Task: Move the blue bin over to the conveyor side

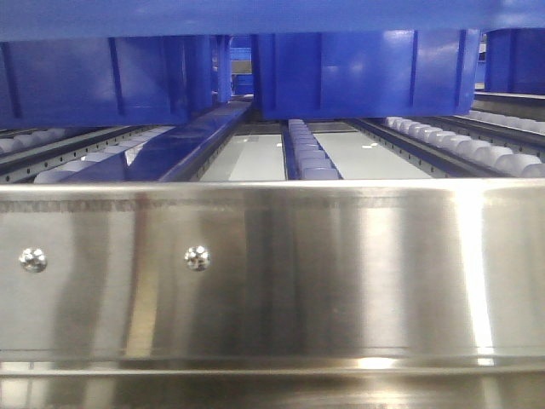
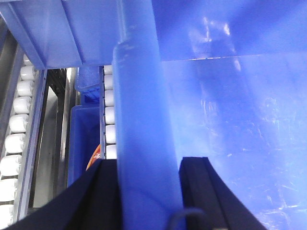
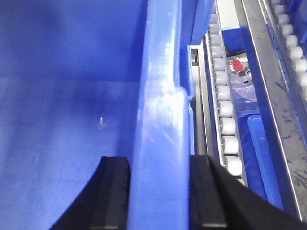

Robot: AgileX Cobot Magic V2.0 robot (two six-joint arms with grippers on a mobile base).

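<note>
The blue bin [image 2: 230, 120] fills both wrist views, its smooth inside facing the cameras. My left gripper [image 2: 149, 163] is shut on the bin's lipped rim, one black finger [image 2: 108, 191] outside the wall and the other inside. My right gripper [image 3: 158, 160] is shut on the opposite rim of the blue bin [image 3: 62, 120] in the same way. In the front view a blue band along the top edge looks like the blue bin [image 1: 255, 17] held above the rack. The conveyor side is out of view.
A shiny steel rail [image 1: 272, 264] crosses the front view, with lanes of white rollers [image 1: 311, 153] behind it. Two blue crates [image 1: 366, 72] stand at the back of the rack. Below, roller tracks [image 3: 225, 110] run beside a crate holding red parts [image 3: 236, 64].
</note>
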